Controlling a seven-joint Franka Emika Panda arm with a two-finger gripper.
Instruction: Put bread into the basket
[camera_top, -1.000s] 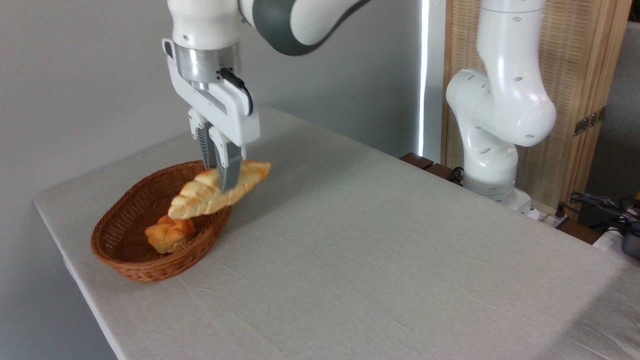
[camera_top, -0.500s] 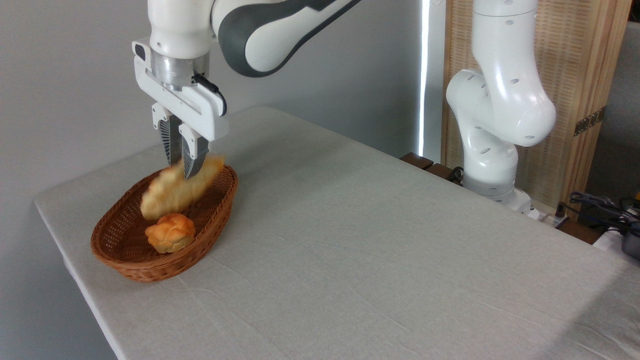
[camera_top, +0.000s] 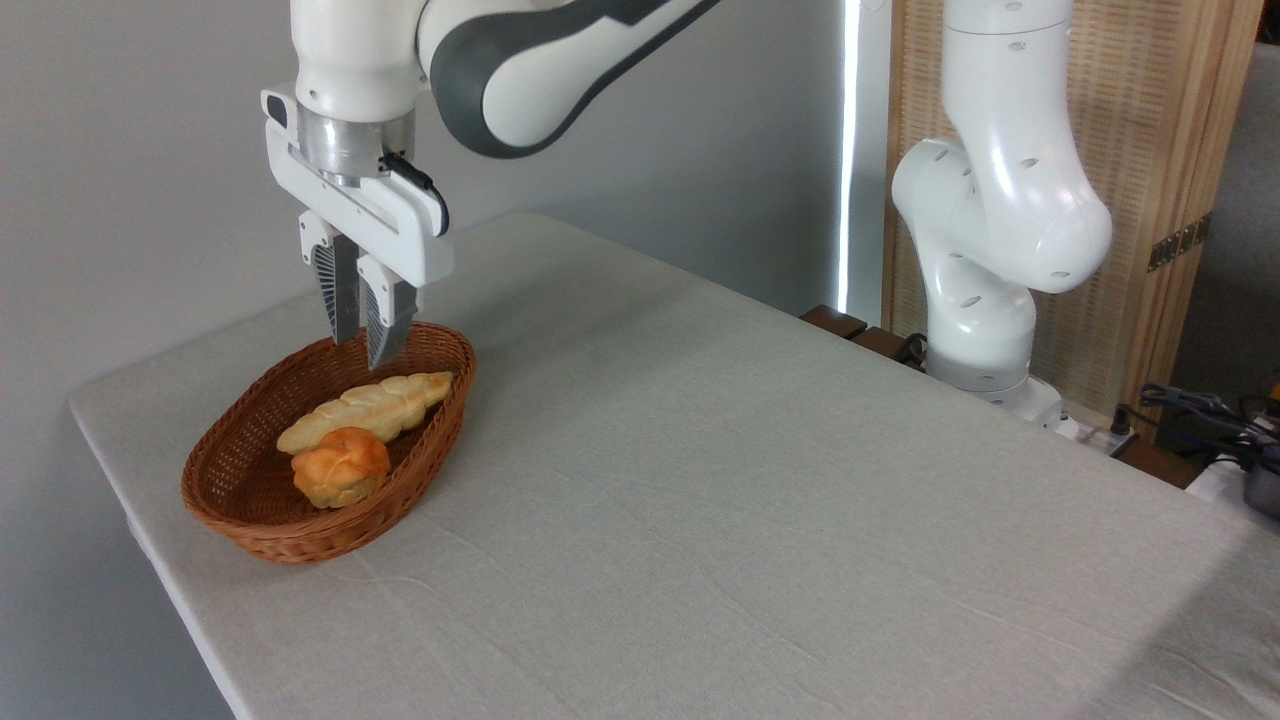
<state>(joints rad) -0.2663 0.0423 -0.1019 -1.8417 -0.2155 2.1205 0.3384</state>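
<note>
We're at the release step, and by our reading the placing is all but done. The long braided loaf with its golden glazed top (camera_top: 366, 410) lies inside the oval brown woven wicker basket (camera_top: 262, 530), stretched lengthways along the far side, one pointed end up near the far rim. Its near flank touches the small round knotted orange roll (camera_top: 341, 466) sitting in the basket's middle.

The white two-finger gripper (camera_top: 362, 353) hangs directly above the loaf's far half, fingertips pointing down at a slight tilt, just clear of the bread and level with the far rim. We see a narrow gap between the ribbed fingers (camera_top: 382, 318) and nothing in it: the hand is slightly parted and empty.

What's left, we judge, is a clean retreat: a straight lift clear of the wicker rim, then away over the pale grey cloth-covered table (camera_top: 760, 520), without nudging the basket, which sits close to the table's left corner.
</note>
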